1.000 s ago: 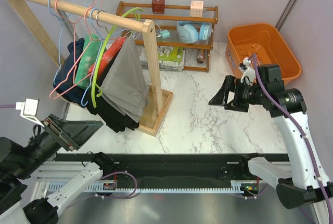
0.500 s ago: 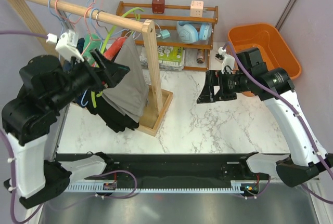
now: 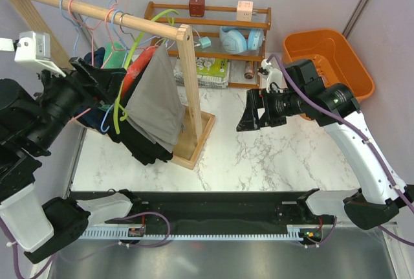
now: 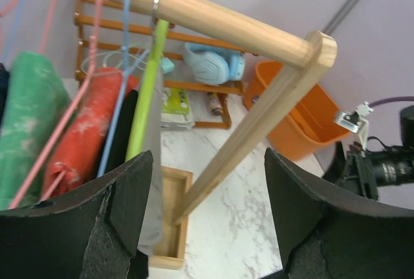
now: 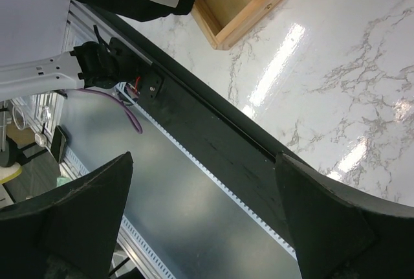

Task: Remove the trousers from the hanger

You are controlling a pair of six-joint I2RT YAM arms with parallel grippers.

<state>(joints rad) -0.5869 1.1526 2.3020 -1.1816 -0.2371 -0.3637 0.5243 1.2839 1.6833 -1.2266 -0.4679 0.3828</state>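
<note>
Top view: trousers (image 3: 155, 101) hang on hanger (image 3: 134, 44) at the rail's (image 3: 97, 12) right end, beside the post (image 3: 189, 78). Left gripper (image 3: 107, 83) is just left of the hanger. Right gripper (image 3: 248, 112) is over the marble table (image 3: 259, 156), well apart from the post.

Left wrist: spread wide, holding nothing. The hanger arm lies by the left finger (image 4: 123, 214), and the post crosses the gap.

Right wrist: spread wide, holding nothing, above the table's near edge.

Grey trousers (image 3: 155, 101) hang on hanger (image 3: 117, 114); left end effector (image 3: 107, 81) beside hanger, right end effector (image 3: 250, 113) well apart

bright even light, glare streaks on marble table (image 5: 284, 55), soft shadows
</note>
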